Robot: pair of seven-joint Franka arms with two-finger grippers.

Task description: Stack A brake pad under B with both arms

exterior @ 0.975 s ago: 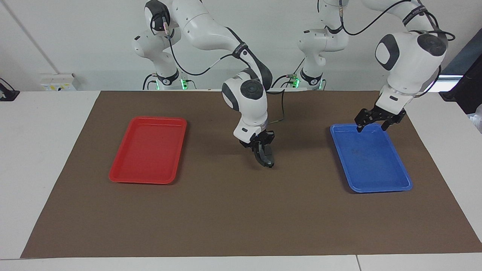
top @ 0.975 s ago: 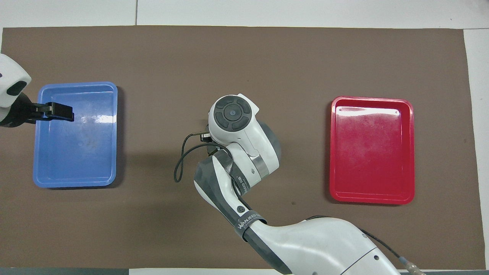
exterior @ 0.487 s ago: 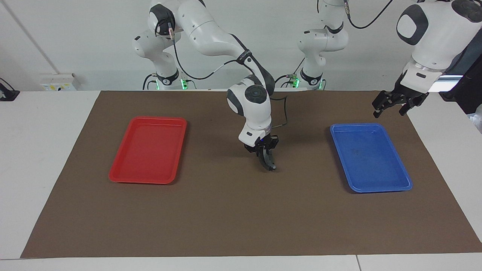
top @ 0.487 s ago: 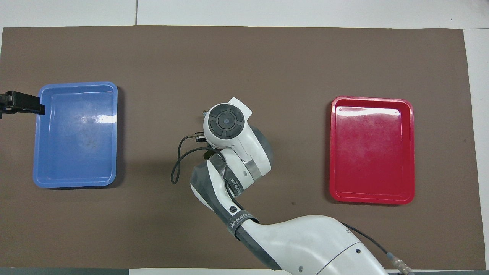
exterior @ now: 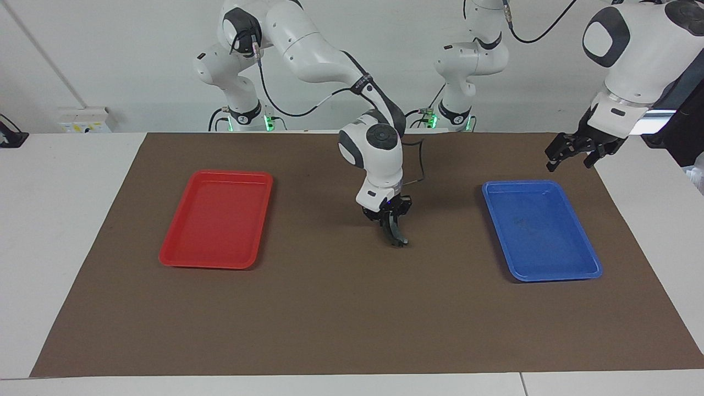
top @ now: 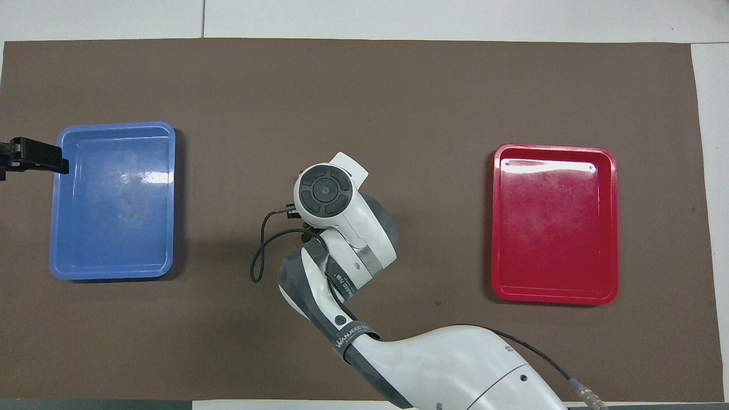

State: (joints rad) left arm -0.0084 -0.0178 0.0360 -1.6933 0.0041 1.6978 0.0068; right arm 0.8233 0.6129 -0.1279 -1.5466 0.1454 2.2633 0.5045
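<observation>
My right gripper (exterior: 389, 219) is over the middle of the brown mat and is shut on a short dark brake pad (exterior: 395, 235), which looks like A. The pad hangs on edge below the fingers, with its lower tip at or just above the mat. In the overhead view the right arm's wrist (top: 326, 192) hides both the gripper and the pad. My left gripper (exterior: 569, 153) is open and empty. It is raised high near the outer long side of the blue tray (exterior: 542, 228), and it shows at the edge of the overhead view (top: 34, 155). The long pad B is not in view.
The blue tray (top: 114, 199) lies toward the left arm's end of the mat. A red tray (exterior: 217, 217), also in the overhead view (top: 555, 222), lies toward the right arm's end. Neither tray holds anything. The brown mat (exterior: 352, 319) covers most of the white table.
My left gripper rose from over the blue tray and moved slightly outward, away from the right arm, then held still. My right gripper shifted slightly toward the left arm's end and turned the pad more edge-on.
</observation>
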